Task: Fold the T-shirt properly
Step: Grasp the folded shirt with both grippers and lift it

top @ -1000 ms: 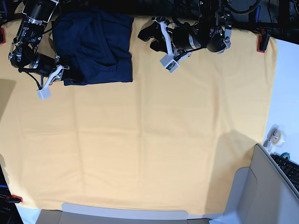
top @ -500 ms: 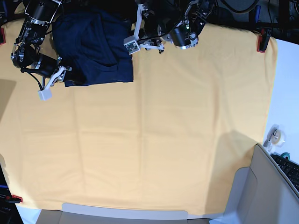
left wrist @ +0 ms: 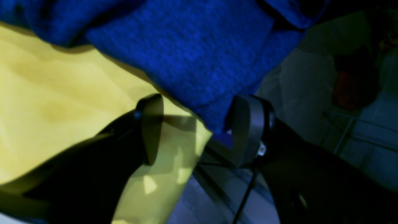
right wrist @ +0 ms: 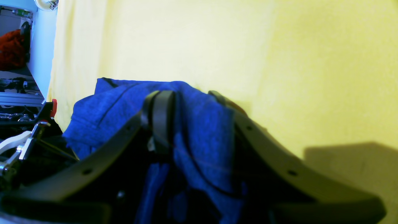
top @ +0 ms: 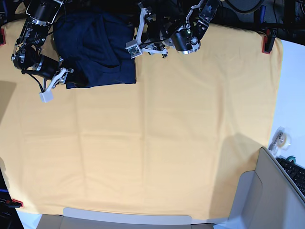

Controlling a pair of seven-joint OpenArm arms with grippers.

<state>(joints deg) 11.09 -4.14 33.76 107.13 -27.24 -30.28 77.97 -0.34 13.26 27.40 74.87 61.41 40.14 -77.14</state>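
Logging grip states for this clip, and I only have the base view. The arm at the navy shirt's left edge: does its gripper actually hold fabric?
Observer: Yes. The right wrist view shows the right gripper with a fold of the T-shirt pinched between its jaws.
Operator: And the arm at the shirt's upper right corner?
Observer: The left gripper is open. The shirt's corner reaches in between its fingers, but they are not closed on it.
Operator: What lies under that corner?
Observer: The yellow cloth. Its edge ends right by the open jaws.
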